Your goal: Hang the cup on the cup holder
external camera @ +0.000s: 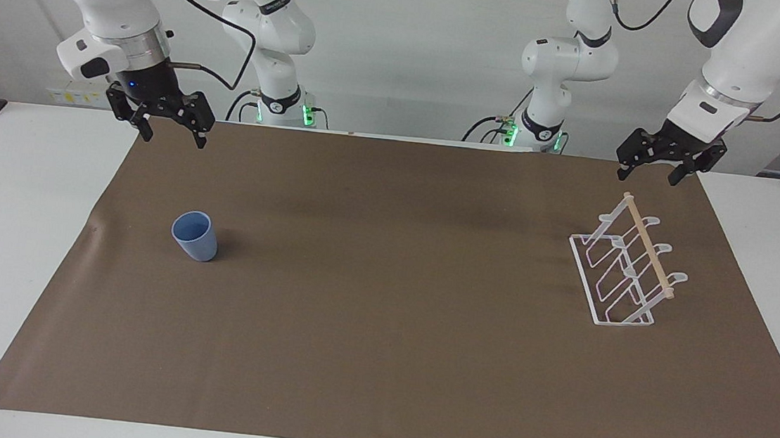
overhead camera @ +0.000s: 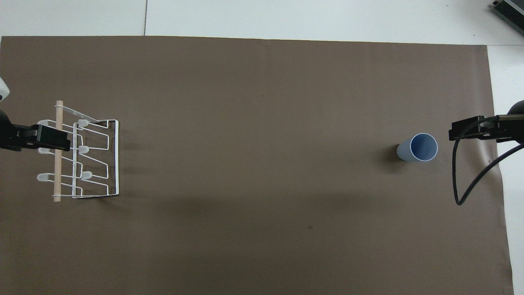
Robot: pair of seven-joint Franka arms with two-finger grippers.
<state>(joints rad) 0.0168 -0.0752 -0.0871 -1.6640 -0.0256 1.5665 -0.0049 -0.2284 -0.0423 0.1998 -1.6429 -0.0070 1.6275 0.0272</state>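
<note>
- On the brown mat (external camera: pixel 382 303) that covers most of the white worktop (external camera: pixel 1 227), toward the right arm's end, the light blue cup (external camera: pixel 195 235) stands upright with its open mouth up and nothing inside it.
- Toward the left arm's end of the mat stands the cup holder (external camera: pixel 629 268), a white wire rack with slanted looped prongs and a light wooden rod (external camera: pixel 649 245) across its top; no cup hangs on it.
- The cup and the cup holder are well apart, with bare mat between them.
- The right end effector (external camera: pixel 173 135) hangs in the air over the cup's end of the mat, clear of the cup, its fingers apart and holding nothing.
- The left end effector (external camera: pixel 650 175) hangs above the cup holder's end of the mat, not touching the rack, its fingers likewise spread and empty.
</note>
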